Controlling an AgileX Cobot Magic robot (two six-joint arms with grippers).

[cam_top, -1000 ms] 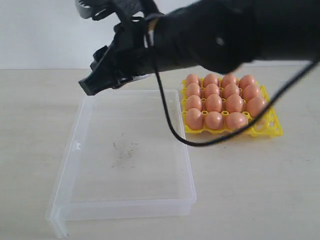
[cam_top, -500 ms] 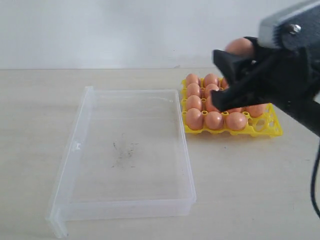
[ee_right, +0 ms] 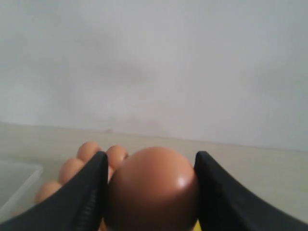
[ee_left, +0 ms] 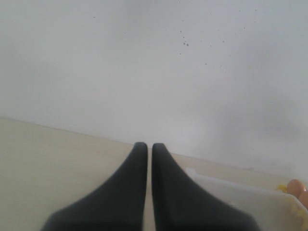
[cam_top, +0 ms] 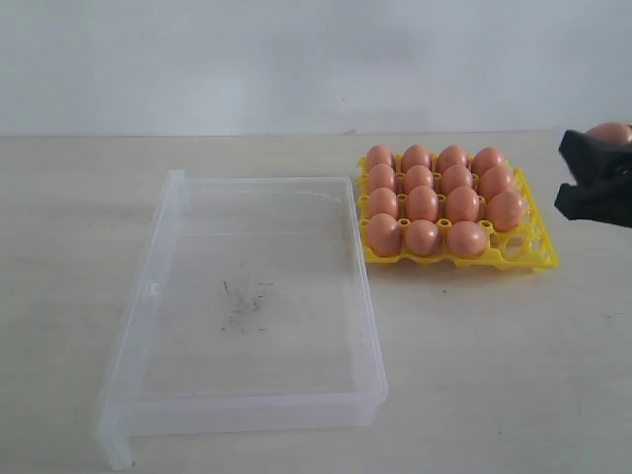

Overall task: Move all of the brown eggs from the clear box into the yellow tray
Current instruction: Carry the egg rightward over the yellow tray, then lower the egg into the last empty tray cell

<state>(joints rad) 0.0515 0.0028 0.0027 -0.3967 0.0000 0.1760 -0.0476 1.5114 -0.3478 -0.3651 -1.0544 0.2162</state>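
- The shallow rectangular clear plastic box (cam_top: pixel 148 296) lies nearest in the exterior view, on the left half of the table. It holds no eggs. There is only a smear of dark specks (cam_top: pixel 245 306) on its floor.
- Past the box's far right corner sits the bright yellow plastic egg tray (cam_top: pixel 545 259), very close to the box. Whether the two touch cannot be told.
- Fifteen smooth oval brown eggs (cam_top: pixel 423 202) fill the tray's cups. Only the front right cup (cam_top: pixel 512 245) is open.
- The right gripper (cam_top: pixel 595 180) hangs at the right edge of the exterior view, raised off the table just beside the tray.
- In its wrist view the black fingers (ee_right: pixel 91 192) stand wide apart, pressed against both sides of one more brown egg, the held egg (ee_right: pixel 151 190). The egg fills the gap between them, with tray eggs low behind it.
- The left gripper (ee_left: pixel 145 145) shows only in its own wrist view. Its two dark fingers are closed to a thin slit with nothing between them, and they point over the table toward the back wall.
- The pale, faintly grained tabletop (cam_top: pixel 474 375) runs back to a plain white wall (cam_top: pixel 296 59).
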